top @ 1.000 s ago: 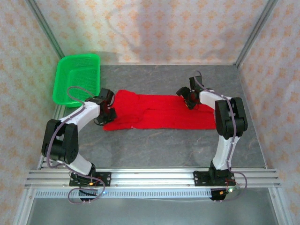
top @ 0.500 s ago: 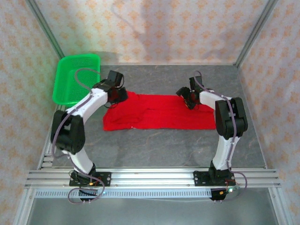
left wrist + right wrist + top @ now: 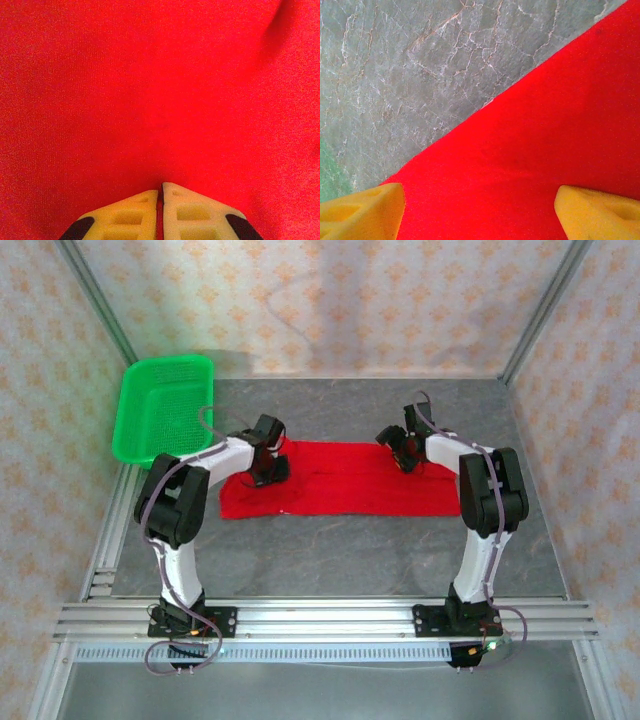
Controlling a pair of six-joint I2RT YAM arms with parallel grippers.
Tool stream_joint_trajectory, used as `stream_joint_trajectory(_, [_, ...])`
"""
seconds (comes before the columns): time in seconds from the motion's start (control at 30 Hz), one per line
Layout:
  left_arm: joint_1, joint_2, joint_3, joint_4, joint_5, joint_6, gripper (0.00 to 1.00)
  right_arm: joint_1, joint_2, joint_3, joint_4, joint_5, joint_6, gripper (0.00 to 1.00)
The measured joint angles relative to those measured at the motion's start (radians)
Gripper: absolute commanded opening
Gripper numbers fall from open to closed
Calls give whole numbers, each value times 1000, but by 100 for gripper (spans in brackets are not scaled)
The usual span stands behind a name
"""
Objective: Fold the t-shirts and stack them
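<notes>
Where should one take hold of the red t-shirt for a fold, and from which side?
Probably a corner of the left short end of the red t-shirt, approached from the left: it lies flat as a long strip, so only edges can be pinched.

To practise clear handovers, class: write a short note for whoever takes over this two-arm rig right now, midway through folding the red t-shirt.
Left gripper: shut, tips down on the left part of the red t-shirt; cannot tell whether cloth is pinched.
Right gripper: open, holding nothing, over the shirt's far edge.
Shirt: lies as a long flat strip across the table.
Done: it looks folded lengthwise.
Left: fold it across into a compact stack.
</notes>
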Motion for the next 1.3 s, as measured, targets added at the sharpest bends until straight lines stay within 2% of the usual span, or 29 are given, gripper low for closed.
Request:
stream_joint_trajectory(0.47, [-16, -224, -214, 56, 126, 53, 18, 0, 2, 4, -2, 1, 2, 82])
stream_joint_trajectory(0.5, [-16, -227, -218, 58, 130, 55, 21, 0, 2, 5, -4, 1, 2, 82])
stream_joint_trajectory(0.57, [-5, -237, -232, 72, 135, 43, 37, 1, 2, 7, -6, 4, 2, 82])
stream_joint_trajectory(0.6, [13, -246, -238, 76, 137, 22, 41, 2, 2, 8, -6, 4, 1, 83])
stream_joint_trajectory(0.73, [129, -260, -184, 42, 93, -31, 45, 2, -5, 8, -8, 12, -17, 84])
stream_joint_trajectory(0.9, [216, -253, -21, -18, -15, -64, 41, -4, -22, 8, -60, 52, -89, 85])
stream_joint_trajectory(1.0, [254, -235, 3, -38, -60, -91, 39, -8, -33, 8, -101, 61, -135, 85])
stream_joint_trajectory(1.3, [278, -65, 34, -98, -76, -86, 30, -41, -69, 10, -200, 61, -254, 88])
